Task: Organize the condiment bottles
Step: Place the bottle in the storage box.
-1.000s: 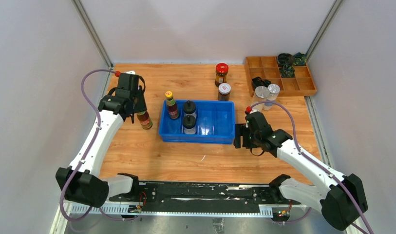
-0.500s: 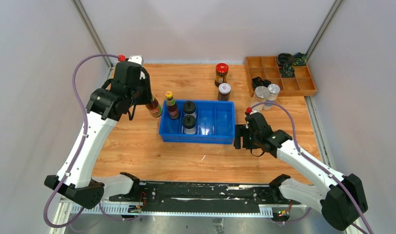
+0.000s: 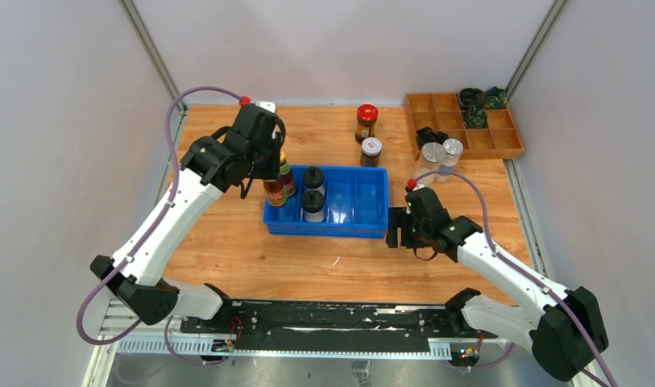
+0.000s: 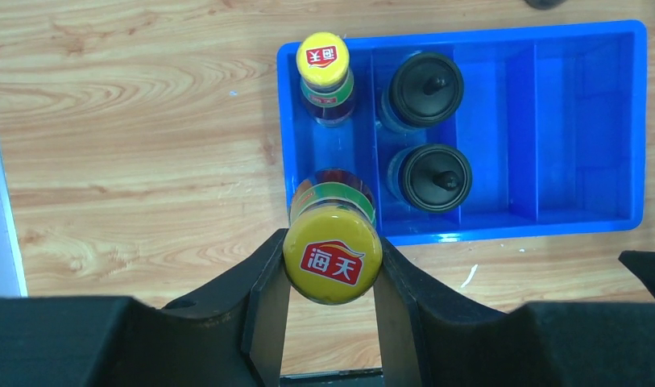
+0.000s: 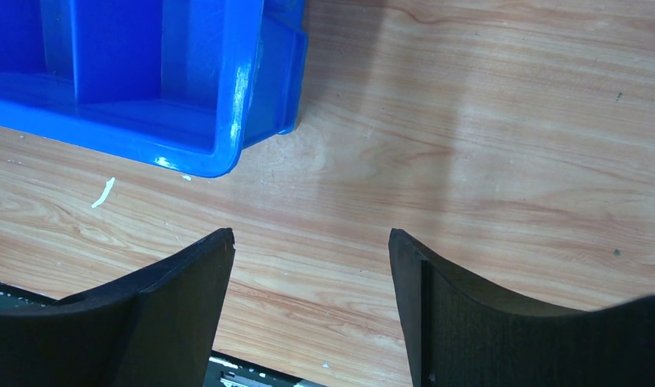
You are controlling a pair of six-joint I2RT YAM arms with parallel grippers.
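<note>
My left gripper is shut on a slim yellow-capped sauce bottle, gripping its cap. The bottle hangs over the near left corner of the blue bin. Inside the bin, a second yellow-capped bottle stands at the back of the left compartment. Two black-lidded shakers stand in the compartment beside it. Behind the bin are a red-lidded jar and a white-lidded dark jar, with two silver-lidded jars to their right. My right gripper is open over bare wood, right of the bin's near right corner.
A wooden compartment tray sits at the back right, holding black and green coiled items. A small white scrap lies on the table in front of the bin. Grey walls close in both sides and the back.
My left arm has lifted the yellow-capped bottle from the table left of the bin and swung it right, over the bin's left compartment. The right arm has not moved.
</note>
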